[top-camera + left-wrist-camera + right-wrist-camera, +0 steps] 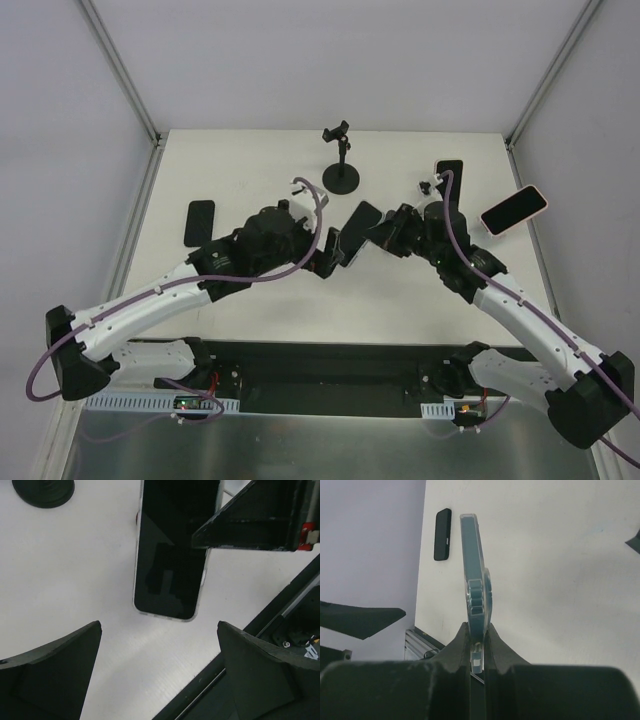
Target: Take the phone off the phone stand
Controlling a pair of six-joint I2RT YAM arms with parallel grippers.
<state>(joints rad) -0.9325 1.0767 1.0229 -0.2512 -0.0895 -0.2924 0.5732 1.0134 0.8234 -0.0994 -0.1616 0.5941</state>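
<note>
Top external: left arm point(150, 295) and right arm point(525, 320) bend inward, meeting before the stand point(341, 178).
Left wrist: left jaws gape wide, facing the phone point(167, 580). Right wrist: right jaws pinch the phone edge-on, off the stand.

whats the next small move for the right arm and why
Probably hand the phone from the right gripper to the open left one: the phone stand is already empty, and the shut jaws hold the phone on edge.
</note>
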